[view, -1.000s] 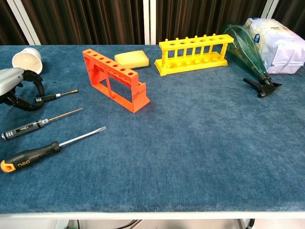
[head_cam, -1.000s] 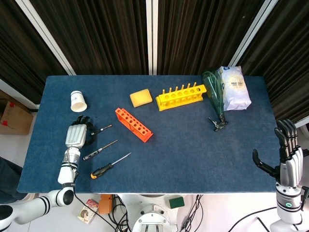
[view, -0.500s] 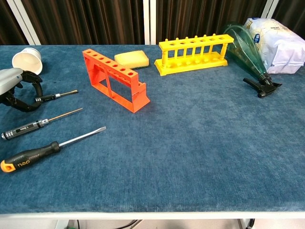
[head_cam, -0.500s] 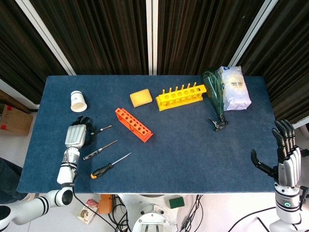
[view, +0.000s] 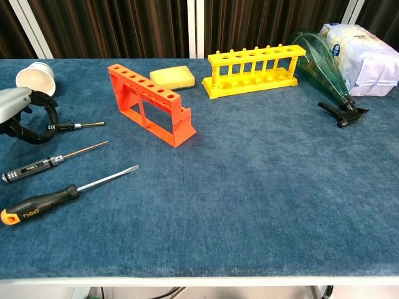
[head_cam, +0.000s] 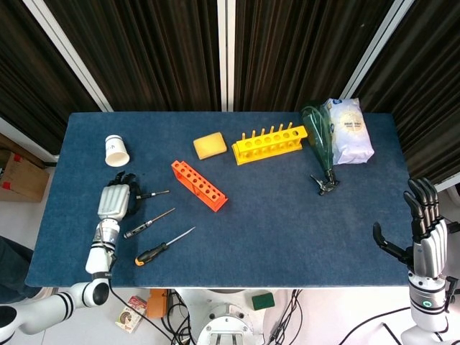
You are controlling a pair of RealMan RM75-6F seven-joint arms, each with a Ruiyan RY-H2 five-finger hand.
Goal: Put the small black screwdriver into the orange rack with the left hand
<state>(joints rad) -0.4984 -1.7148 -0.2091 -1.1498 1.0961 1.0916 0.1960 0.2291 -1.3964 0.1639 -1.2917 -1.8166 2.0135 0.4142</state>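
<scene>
Black small screwdriver (view: 78, 126) pinched by left hand (view: 22, 115), tip now swung level, slightly raised

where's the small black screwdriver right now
The small black screwdriver lies at the table's left, its handle in the left hand's fingers, left of the orange rack.

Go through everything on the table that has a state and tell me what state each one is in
small black screwdriver: lying flat, handle between the left hand's fingers
left hand: curled around the screwdriver handle
right hand: held off the table edge, fingers apart, holding nothing
orange rack: upright, holes look unfilled
yellow rack: upright
white cup: tipped on its side
spray bottle: lying down
</scene>
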